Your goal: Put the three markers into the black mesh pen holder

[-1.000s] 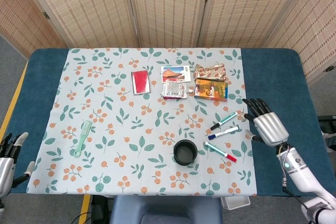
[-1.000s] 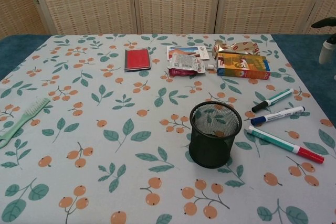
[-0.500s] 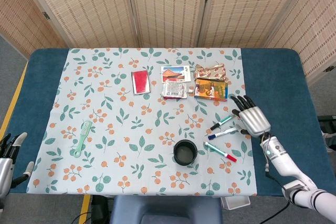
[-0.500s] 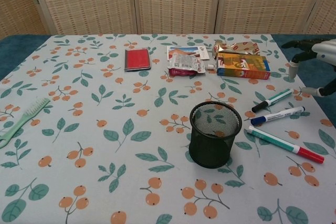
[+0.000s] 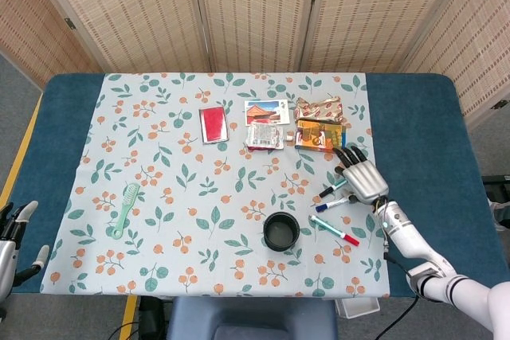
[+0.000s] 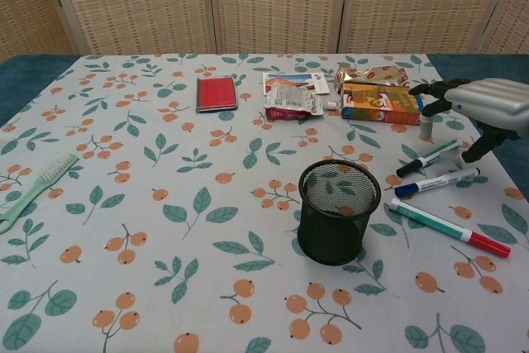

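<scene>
My right hand [image 6: 483, 105] hovers above the black-capped marker [image 6: 427, 157], fingers spread and holding nothing. My left hand [image 5: 14, 232] hangs off the near left corner of the worktop [image 5: 418, 117], also with its fingers apart and nothing in it.

The three markers lie close together on the cloth just right of the black mesh pen holder [image 6: 338, 212], none of them in it yet: the black-capped one farthest back, the blue marker [image 6: 436, 182] next to it, and the red-and-green marker [image 6: 450, 228] nearest me. They lie so near each other that, as I judge it, fingers coming down on the first could catch the blue one as well, nudge it, or set it rolling toward the right edge. A flat marker on cloth is thin to pick up; if my fingertips close too high, it may slip out or flip. The snack box [image 6: 382, 103] sits just behind my hand, so reaching too far back could knock it. Later, a marker carried at a slant could strike the holder's rim and tip the light mesh cup over.

By count: three markers, one pen holder, one green comb [image 6: 33, 188] far left, one red booklet [image 6: 216, 93], one postcard [image 5: 267, 111], and a cluster of snack packets [image 6: 293, 106] that I cannot count reliably, two hands.
</scene>
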